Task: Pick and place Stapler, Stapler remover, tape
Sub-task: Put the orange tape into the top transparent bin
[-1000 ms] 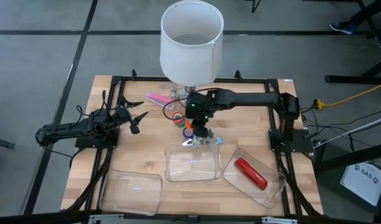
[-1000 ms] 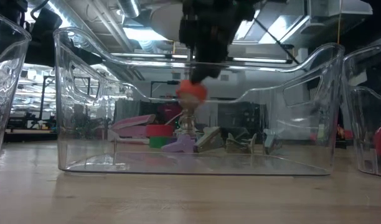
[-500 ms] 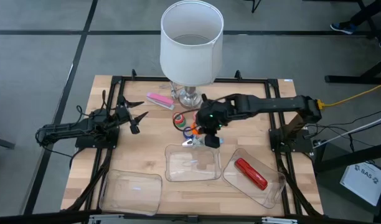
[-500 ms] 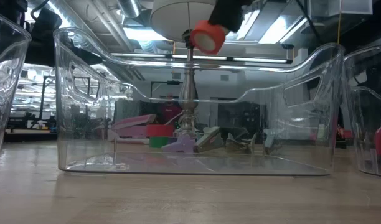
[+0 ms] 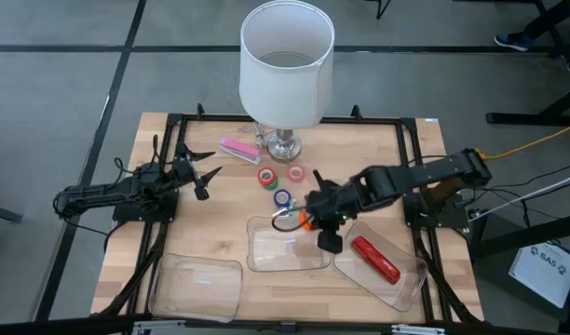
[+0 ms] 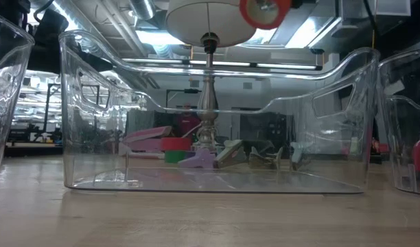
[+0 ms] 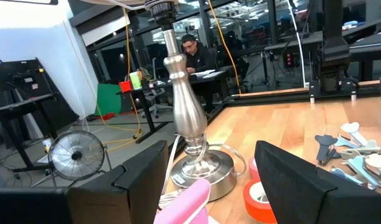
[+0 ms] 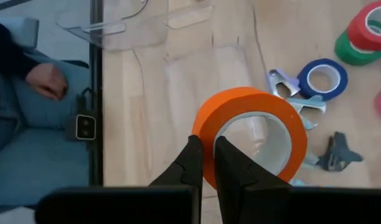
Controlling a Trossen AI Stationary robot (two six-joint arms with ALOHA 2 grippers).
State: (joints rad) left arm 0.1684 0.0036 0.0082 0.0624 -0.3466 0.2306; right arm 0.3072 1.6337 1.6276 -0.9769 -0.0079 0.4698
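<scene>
Orange tape (image 8: 253, 134), pinched in the right gripper (image 8: 206, 155), has risen since earlier. Middle clear bin (image 5: 287, 244) lies below it. Left gripper (image 5: 203, 177) waits spread, well apart.

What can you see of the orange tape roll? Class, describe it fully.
The orange tape roll is a small ring, bright orange outside with a pale inner core. The right end effector is shut on its wall and holds it in the air, above the back rim of the middle clear bin. Nothing else touches it.
</scene>
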